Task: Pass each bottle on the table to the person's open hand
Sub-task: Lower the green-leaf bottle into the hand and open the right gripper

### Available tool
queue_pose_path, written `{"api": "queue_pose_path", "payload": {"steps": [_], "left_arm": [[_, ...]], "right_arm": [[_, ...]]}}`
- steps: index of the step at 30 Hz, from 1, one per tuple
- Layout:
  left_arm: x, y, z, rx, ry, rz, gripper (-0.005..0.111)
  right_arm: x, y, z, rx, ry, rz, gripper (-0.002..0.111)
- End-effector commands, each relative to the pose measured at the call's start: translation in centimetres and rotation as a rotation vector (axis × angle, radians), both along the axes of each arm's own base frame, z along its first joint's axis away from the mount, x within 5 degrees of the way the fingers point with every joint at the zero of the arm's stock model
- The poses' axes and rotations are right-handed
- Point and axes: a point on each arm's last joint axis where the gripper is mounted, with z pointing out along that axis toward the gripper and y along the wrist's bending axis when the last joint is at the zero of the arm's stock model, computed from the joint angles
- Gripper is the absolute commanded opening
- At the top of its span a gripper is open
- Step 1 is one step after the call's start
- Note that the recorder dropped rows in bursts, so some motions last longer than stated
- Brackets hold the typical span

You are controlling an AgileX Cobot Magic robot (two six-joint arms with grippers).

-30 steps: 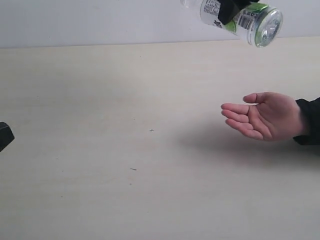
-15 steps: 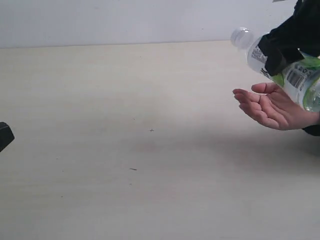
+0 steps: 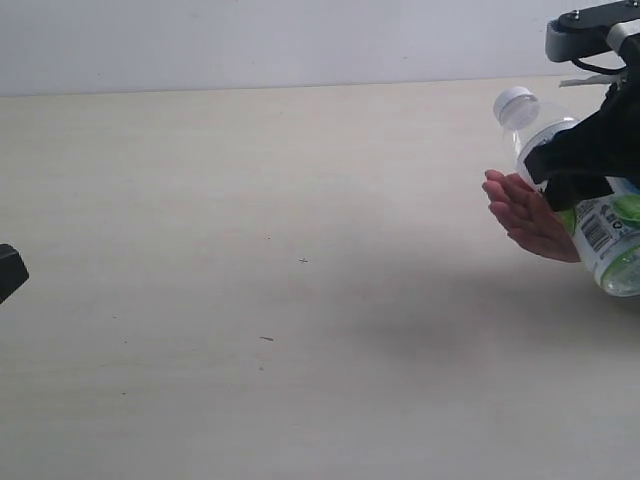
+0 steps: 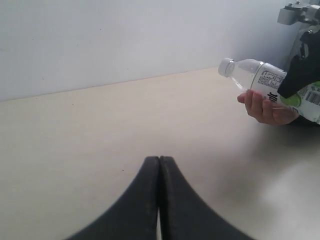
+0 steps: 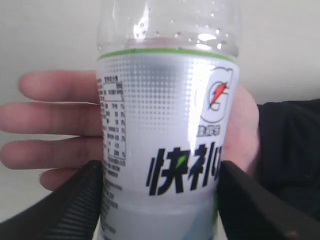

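- Clear plastic drink bottle (image 3: 607,232) with a white cap and a white, green-accented label: in the exterior view it hung tilted at the far right, cap uppermost, above the pale beige wood-grain table (image 3: 250,300). The black right gripper (image 3: 578,165) was clamped around its middle, jaws spread wide by the bottle's girth. A person's bare open hand (image 3: 522,212) sat just beside the bottle and partly behind it (contact could not be judged from here).
- Left wrist view: the black left gripper (image 4: 159,165) had its two fingers pressed together with nothing between them. It sat well above the table, well apart from the bottle (image 4: 260,77), which lay across the hand (image 4: 267,107).
- Right wrist view: ribbed black pads (image 5: 75,205) pressed on either side of the label, which bore black characters and a lightning-bolt logo. The palm lay behind the bottle (image 5: 167,135), fingers (image 5: 60,130) straight and uncurled.
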Motion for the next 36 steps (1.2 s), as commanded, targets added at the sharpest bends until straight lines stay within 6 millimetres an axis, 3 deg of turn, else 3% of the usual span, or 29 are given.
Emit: {"api": "queue_pose_path", "payload": {"steps": [1, 19, 23, 30, 36], "left_arm": [[-0.05, 0.08, -0.03, -0.005, -0.003, 0.004, 0.000], [-0.05, 0.08, -0.03, -0.005, -0.003, 0.004, 0.000], [-0.05, 0.08, -0.03, -0.005, -0.003, 0.004, 0.000], [-0.05, 0.08, -0.03, -0.005, -0.003, 0.004, 0.000], [-0.05, 0.08, -0.03, -0.005, -0.003, 0.004, 0.000]], "right_arm": [[0.35, 0.51, 0.39, 0.074, -0.067, -0.013, 0.000], [0.09, 0.73, 0.32, 0.106, -0.034, -0.031, 0.002], [0.10, 0.72, 0.32, 0.104, -0.035, -0.030, 0.019], [0.05, 0.69, 0.30, 0.100, -0.029, -0.030, 0.068], [0.08, 0.70, 0.31, 0.100, -0.033, -0.026, 0.086]]}}
